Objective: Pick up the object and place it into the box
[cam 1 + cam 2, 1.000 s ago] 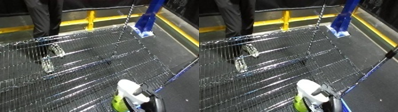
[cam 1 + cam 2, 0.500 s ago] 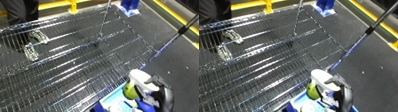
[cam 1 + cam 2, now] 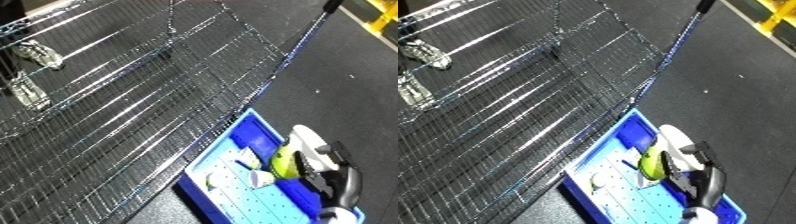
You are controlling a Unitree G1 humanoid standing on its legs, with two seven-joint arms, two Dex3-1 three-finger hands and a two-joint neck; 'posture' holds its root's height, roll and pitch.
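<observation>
Left eye view: wire shelf (image 3: 115,115) is seen filling the left and far side, with the blue bin (image 3: 240,200) on the floor at near right. A white and yellow-green object (image 3: 291,152) is held over the bin, right hand (image 3: 333,172) fingers curled round it. Placing step judged in hand; lowering and release called for next. Left hand not seen.

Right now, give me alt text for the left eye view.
The robot hand holds a white and yellow-green object over a blue bin on the dark floor. The bin holds a few small pale items, and a wire mesh shelf fills the view's left.
</observation>
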